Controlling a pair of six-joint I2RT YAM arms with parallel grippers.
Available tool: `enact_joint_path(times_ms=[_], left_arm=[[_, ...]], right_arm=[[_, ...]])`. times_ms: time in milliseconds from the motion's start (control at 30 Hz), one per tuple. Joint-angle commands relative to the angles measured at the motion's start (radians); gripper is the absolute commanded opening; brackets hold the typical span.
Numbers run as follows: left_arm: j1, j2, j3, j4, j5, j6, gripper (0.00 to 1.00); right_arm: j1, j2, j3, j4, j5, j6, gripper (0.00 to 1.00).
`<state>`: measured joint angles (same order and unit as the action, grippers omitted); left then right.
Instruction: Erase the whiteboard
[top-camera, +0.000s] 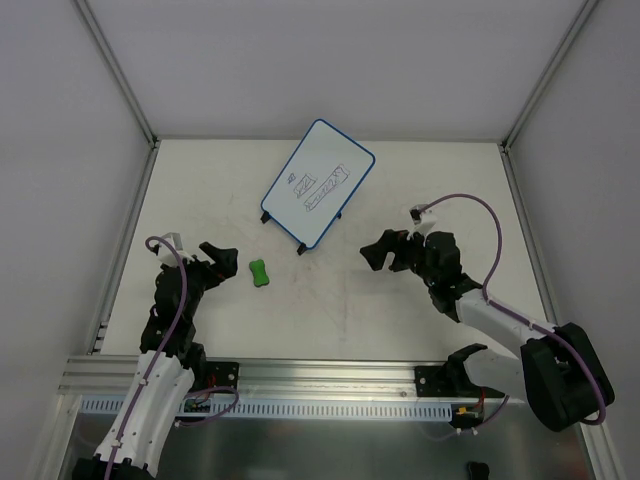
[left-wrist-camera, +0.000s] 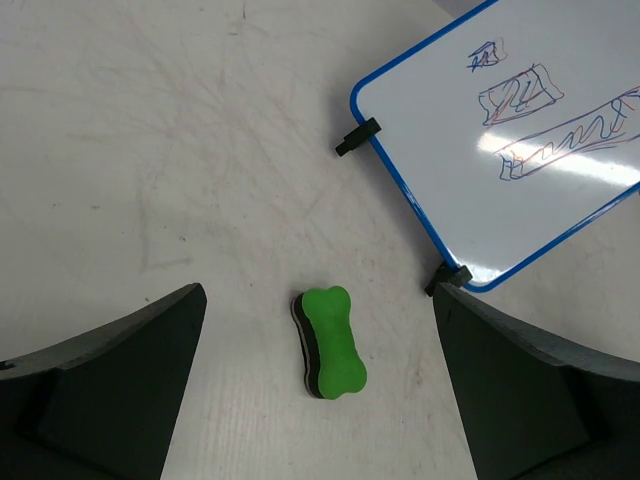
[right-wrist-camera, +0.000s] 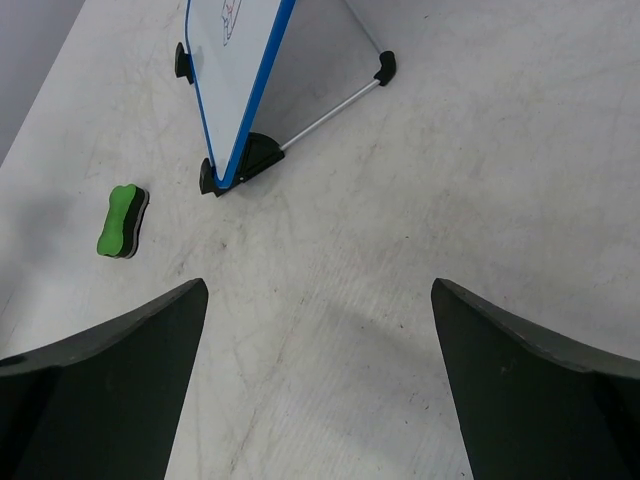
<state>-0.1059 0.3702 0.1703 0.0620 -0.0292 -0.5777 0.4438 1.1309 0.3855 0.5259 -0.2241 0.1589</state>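
board: whiteboard (top-camera: 318, 183) sits mid-table toward the far edge, turned at an angle and propped on its black feet (left-wrist-camera: 357, 136), face tilted up.
marks: scribbles (left-wrist-camera: 545, 150) in dark and reddish ink cover much of the face. I see no wiped patch.
eraser: green block (top-camera: 260, 272) lies flat on the table (top-camera: 400, 310), left of centre and nearer the near edge than the board. It is apart from the board and nothing is holding it.
left claw: left gripper (top-camera: 222, 262) has its jaws wide apart and empty, low over the table just left of the eraser. On its wrist cam the eraser lies ahead, centred between the fingers.
right claw: right gripper (top-camera: 377, 254) has its jaws apart and empty, right of centre near the board's near corner, touching nothing.
progress: I'd call it zero. No grasp on the eraser, no contact with the board.
left to do: close on the eraser, carry it to the board, wipe the whole marked area. The right arm could brace the board, since I'd expect it to slide on those feet.
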Motion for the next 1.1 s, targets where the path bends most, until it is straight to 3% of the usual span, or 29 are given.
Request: enact_joint_path(times_ms=[0, 267, 400, 633, 767, 933, 1067], left_arm=[[-0.005, -0.005, 0.020, 0.009, 0.011, -0.016, 0.99], [-0.005, 0.100, 0.038, 0.007, 0.050, -0.057, 0.99], [-0.005, 0.147, 0.049, 0.004, 0.057, -0.048, 0.99], [-0.017, 0.222, 0.084, -0.017, 0.058, -0.013, 0.99], [-0.057, 0.233, 0.101, -0.042, -0.004, -0.010, 0.99], [-0.203, 0.243, 0.126, -0.057, -0.136, -0.007, 0.99], [-0.273, 0.338, 0.222, -0.146, -0.225, -0.028, 0.99]], right_arm=[[0.006, 0.006, 0.035, 0.013, -0.024, -0.041, 0.99], [-0.060, 0.089, 0.125, 0.120, -0.195, 0.093, 0.99], [-0.092, 0.157, 0.142, 0.332, -0.243, 0.191, 0.99], [-0.174, 0.432, 0.210, 0.712, -0.360, 0.429, 0.99], [-0.178, 0.477, 0.246, 0.720, -0.379, 0.400, 0.99], [-0.183, 0.523, 0.305, 0.720, -0.383, 0.387, 0.99], [-0.185, 0.569, 0.361, 0.717, -0.386, 0.392, 0.99]])
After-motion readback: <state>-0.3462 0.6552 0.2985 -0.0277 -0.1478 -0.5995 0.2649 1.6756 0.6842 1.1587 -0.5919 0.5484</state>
